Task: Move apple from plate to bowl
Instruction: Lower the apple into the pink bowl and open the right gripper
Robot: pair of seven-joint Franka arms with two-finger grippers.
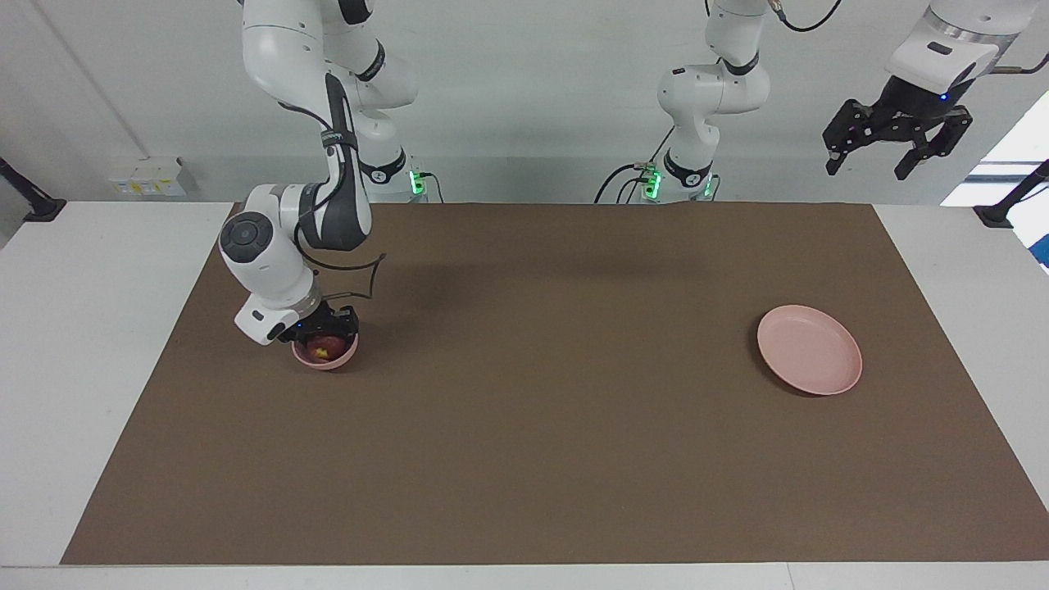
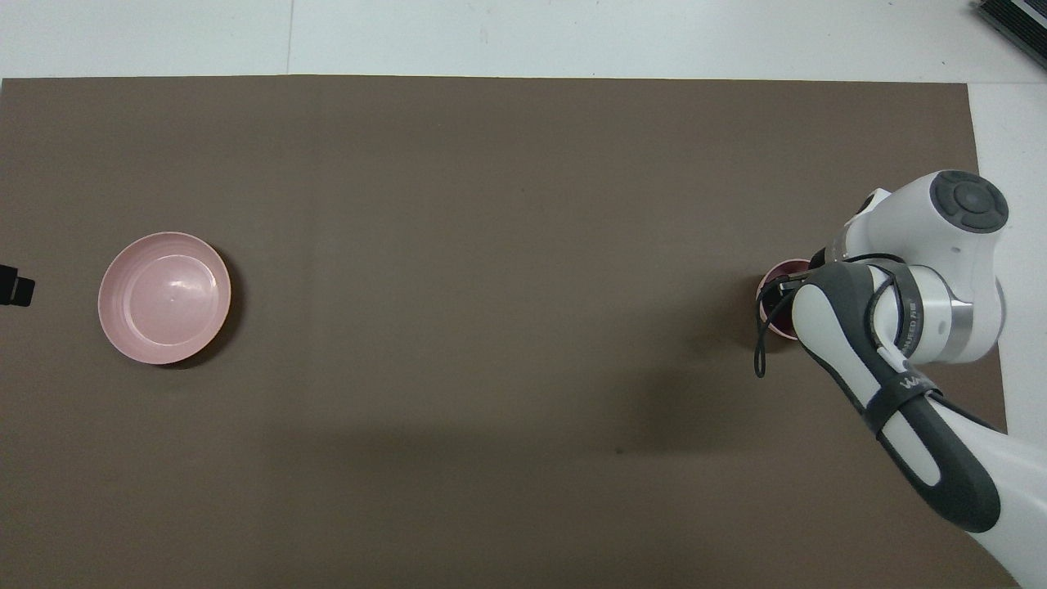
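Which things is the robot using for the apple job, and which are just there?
For the job: apple in the bowl; empty plate; right gripper at the apple; left gripper waiting above the plate's end.

Just there: brown mat; white table.

White table (image 1: 98,344) carried a brown mat (image 1: 541,442). Plain white wall (image 1: 533,90) stood at the robots' end; bright window light entered at the left arm's end.

Most of the bowl (image 2: 767,288) (overhead view) under the right arm's wrist (image 2: 924,282).
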